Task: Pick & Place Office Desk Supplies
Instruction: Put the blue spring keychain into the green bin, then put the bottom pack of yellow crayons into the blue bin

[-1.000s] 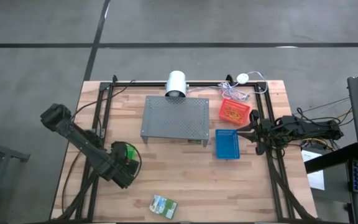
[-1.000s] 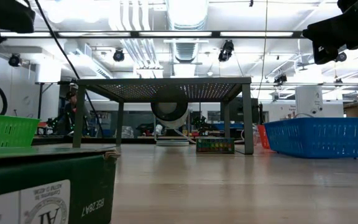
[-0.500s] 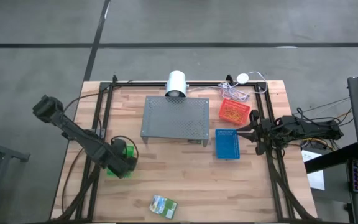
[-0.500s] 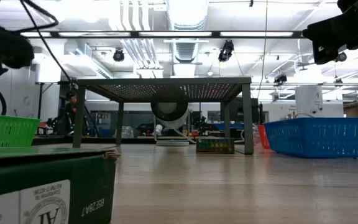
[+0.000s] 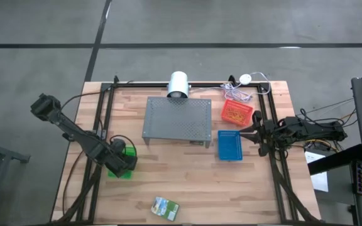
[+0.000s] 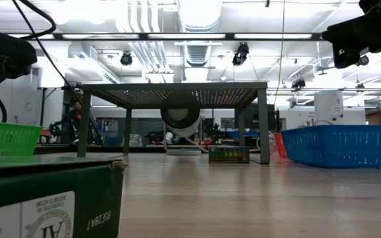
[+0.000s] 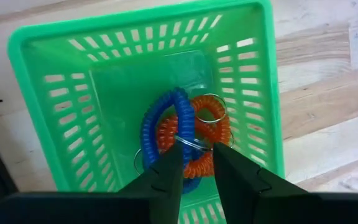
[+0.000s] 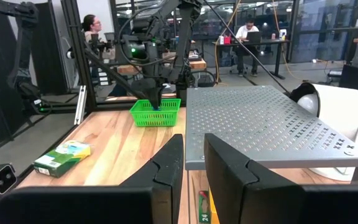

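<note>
Leftmost, the left gripper (image 7: 194, 165) hung directly over the green basket (image 7: 45, 130) near the table's left edge, its jaws parted by a narrow gap with nothing visibly pinched between them, which reads as a release just made into that basket; under the fingertips lay the blue coil band (image 7: 149, 127) tangled with the orange-red coil band (image 7: 207, 134) on the basket floor, so these supplies looked delivered; nearer the front edge the crayon box (image 5: 166, 206) lay alone on the bare wood, apparently not yet sorted; at the middle stood the grey perforated stand (image 5: 177, 118), with the blue basket (image 5: 230, 145) just to its right and the red basket (image 5: 237, 112) behind that, holding thin tan rubber bands (image 5: 234, 113); farthest right, the right gripper (image 8: 192, 165) waited by the blue basket, jaws narrow and empty
</note>
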`<action>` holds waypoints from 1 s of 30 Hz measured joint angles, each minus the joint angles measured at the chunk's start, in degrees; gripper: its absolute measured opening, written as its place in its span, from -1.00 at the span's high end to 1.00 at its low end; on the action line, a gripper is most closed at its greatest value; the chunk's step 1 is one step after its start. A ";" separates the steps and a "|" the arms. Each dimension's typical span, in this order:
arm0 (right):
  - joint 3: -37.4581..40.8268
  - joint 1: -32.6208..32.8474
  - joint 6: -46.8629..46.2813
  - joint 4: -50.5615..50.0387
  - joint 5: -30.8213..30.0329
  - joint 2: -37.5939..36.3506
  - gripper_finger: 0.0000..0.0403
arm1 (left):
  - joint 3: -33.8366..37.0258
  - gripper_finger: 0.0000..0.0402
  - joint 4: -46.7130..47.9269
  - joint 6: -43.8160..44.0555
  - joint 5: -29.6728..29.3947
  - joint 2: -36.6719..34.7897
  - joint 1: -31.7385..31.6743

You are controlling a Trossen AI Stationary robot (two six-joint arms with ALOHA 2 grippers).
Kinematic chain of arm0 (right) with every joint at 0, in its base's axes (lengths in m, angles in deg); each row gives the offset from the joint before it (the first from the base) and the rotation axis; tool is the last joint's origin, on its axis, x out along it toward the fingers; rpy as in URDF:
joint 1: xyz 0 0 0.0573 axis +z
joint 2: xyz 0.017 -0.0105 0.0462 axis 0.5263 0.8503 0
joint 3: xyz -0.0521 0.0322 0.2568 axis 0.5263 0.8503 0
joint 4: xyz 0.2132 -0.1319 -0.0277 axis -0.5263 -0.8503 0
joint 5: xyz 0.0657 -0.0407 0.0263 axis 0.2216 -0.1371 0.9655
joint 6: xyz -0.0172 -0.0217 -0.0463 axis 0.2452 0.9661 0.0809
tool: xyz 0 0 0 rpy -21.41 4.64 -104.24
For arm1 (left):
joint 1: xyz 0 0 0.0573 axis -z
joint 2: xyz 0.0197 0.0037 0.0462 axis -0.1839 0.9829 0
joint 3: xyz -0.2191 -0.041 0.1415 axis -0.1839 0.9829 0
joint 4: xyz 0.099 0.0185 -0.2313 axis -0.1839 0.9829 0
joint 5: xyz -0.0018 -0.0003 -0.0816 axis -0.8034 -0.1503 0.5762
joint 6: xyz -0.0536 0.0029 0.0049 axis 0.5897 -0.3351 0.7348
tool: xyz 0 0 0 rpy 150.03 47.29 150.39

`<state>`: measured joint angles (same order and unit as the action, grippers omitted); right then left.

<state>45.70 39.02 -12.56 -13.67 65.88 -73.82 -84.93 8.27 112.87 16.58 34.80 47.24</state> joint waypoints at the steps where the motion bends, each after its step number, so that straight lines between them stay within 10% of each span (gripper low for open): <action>1: 0.00 -0.02 0.00 0.00 0.00 0.00 0.69 | 0.00 0.53 -0.09 -0.01 0.00 0.01 0.00; 17: 0.02 -0.02 0.00 0.00 0.00 0.00 0.69 | -4.16 0.53 4.43 -1.71 -0.50 -3.80 0.00; 30: 0.00 -0.02 0.00 0.00 0.00 0.00 0.69 | -12.02 0.53 4.83 -12.69 -16.79 -5.04 0.02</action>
<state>45.70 39.00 -12.56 -13.67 65.88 -73.82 -96.95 13.10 100.18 -0.21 29.77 47.26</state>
